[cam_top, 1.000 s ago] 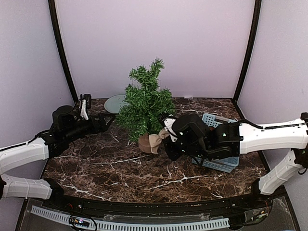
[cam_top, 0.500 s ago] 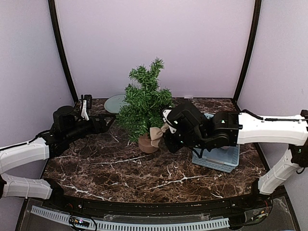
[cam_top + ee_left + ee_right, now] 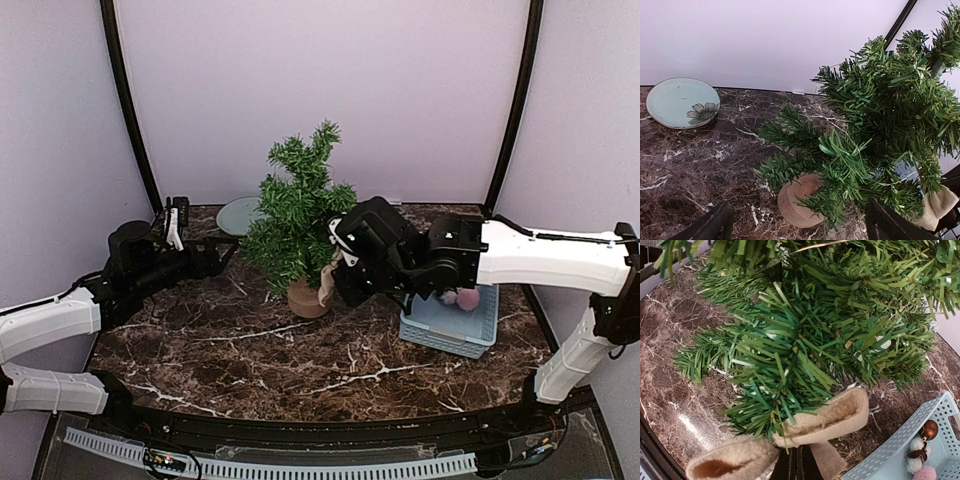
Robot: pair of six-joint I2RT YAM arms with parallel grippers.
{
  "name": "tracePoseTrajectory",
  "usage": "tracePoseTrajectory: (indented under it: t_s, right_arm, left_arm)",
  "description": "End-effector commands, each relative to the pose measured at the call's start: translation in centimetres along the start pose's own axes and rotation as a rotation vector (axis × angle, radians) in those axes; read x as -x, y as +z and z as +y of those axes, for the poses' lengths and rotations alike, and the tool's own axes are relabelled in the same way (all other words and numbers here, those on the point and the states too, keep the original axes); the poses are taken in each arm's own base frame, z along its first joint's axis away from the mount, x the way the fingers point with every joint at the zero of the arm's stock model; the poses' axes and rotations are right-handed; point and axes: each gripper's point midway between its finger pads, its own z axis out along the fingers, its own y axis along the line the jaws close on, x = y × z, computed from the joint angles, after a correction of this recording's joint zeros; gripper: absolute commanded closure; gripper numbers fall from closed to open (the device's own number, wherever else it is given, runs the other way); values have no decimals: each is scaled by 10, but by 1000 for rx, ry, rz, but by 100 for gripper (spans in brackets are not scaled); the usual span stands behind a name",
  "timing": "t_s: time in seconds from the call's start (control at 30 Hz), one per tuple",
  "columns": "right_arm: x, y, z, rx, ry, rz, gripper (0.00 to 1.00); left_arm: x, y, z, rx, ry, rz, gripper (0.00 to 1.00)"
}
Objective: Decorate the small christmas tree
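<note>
Two arms reached in over the marbled surface (image 3: 250, 350). I found the small christmas tree (image 3: 300, 215) upright on its round stump base (image 3: 303, 297), about midway between the left and right edges and nearer the far edge. The right fingers (image 3: 797, 466) were closed tight on a tan burlap bow (image 3: 815, 422), gripping it at the knot. The bow touched the needles of a low branch on the tree's right side, close by the stump base. The left fingers (image 3: 710, 226) stood wide and held nothing. They sat high over the surface to the tree's left, pointed at it and apart from the branches. A pale blue basket (image 3: 440, 340) sat toward the right edge, with a pink pompom (image 3: 467, 298) and a brown ball (image 3: 928, 430) inside. A pale green flowered plate (image 3: 675, 100) lay near the far left corner.
</note>
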Motion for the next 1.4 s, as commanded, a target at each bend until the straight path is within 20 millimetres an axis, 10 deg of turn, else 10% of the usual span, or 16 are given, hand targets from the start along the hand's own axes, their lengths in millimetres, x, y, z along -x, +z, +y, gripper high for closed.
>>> tracePoseTrajectory:
  t_s: [0.0,0.4,1.03,1.37]
  right_arm:
    - [-6,14,2,7,24,-8,100]
    - [-28,21,9,36,-1,-1,100]
    - [20,26,9,65,74,-101,100]
    - [-16,4,4,129,59,-48,100]
  left_arm:
    - [3,-4,2,6,15,-22,6]
    - [2,-3,-1,-14,19,-21,6]
    - [7,-7,-10,-54,42,-33,7]
    - [17,-19,-20,-95,75,-82,9]
